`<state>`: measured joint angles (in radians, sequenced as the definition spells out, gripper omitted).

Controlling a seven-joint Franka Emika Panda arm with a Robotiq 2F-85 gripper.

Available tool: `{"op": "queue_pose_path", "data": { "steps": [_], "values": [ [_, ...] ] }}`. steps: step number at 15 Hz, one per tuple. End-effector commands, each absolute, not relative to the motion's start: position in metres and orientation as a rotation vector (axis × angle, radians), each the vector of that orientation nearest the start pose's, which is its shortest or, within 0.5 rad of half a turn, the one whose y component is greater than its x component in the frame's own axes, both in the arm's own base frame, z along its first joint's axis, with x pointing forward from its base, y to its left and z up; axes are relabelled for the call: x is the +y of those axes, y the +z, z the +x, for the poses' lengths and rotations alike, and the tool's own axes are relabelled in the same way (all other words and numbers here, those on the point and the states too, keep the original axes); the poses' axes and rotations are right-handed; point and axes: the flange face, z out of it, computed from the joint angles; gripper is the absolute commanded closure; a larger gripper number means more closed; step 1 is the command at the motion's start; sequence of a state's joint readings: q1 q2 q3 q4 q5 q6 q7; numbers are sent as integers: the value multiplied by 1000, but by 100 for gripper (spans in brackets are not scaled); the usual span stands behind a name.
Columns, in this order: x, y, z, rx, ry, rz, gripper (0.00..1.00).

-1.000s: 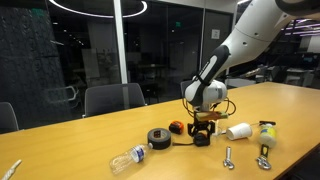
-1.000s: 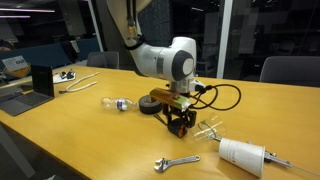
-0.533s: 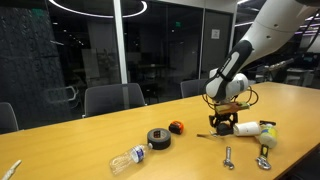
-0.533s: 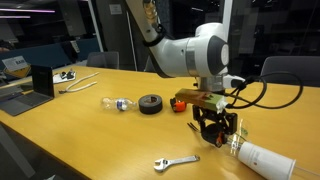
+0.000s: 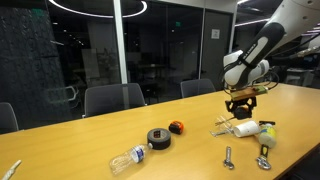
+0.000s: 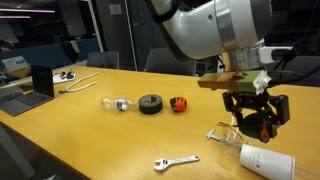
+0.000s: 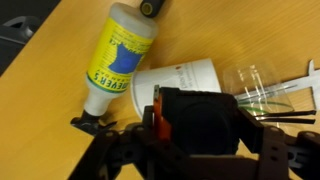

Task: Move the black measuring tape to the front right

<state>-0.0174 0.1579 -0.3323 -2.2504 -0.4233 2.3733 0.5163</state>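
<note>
My gripper (image 5: 240,104) is shut on the black measuring tape (image 7: 196,121), a solid black case with an orange edge, and holds it in the air above the table. In the wrist view the case fills the space between the jaws. In both exterior views the gripper (image 6: 255,116) hangs over a white cylinder (image 5: 240,130) and a clear plastic cup (image 7: 256,86), well to the side of the black ring-shaped tape roll (image 5: 158,137).
A small orange-and-black object (image 5: 176,127) lies by the roll (image 6: 150,104). A clear plastic bottle (image 5: 127,158), a wrench (image 6: 176,161), a white bottle with a yellow label (image 7: 118,55) and the white cylinder (image 6: 265,158) lie on the wooden table. A laptop (image 6: 25,90) stands at one end.
The gripper has lifted the black measuring tape and carried it away from the tape roll, to a spot over the white cylinder and the cup.
</note>
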Motion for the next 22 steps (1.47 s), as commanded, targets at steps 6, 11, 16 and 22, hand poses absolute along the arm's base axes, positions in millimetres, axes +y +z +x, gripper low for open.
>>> {"op": "queue_pose_path", "data": {
  "steps": [6,11,16,22],
  "values": [
    [-265,360,426,1573,-161,-3076,45],
    [-281,329,380,1807,-79,-2926,45],
    [-280,289,347,1930,29,-2848,45],
    [-281,261,318,1970,83,-2746,45]
  ]
}}
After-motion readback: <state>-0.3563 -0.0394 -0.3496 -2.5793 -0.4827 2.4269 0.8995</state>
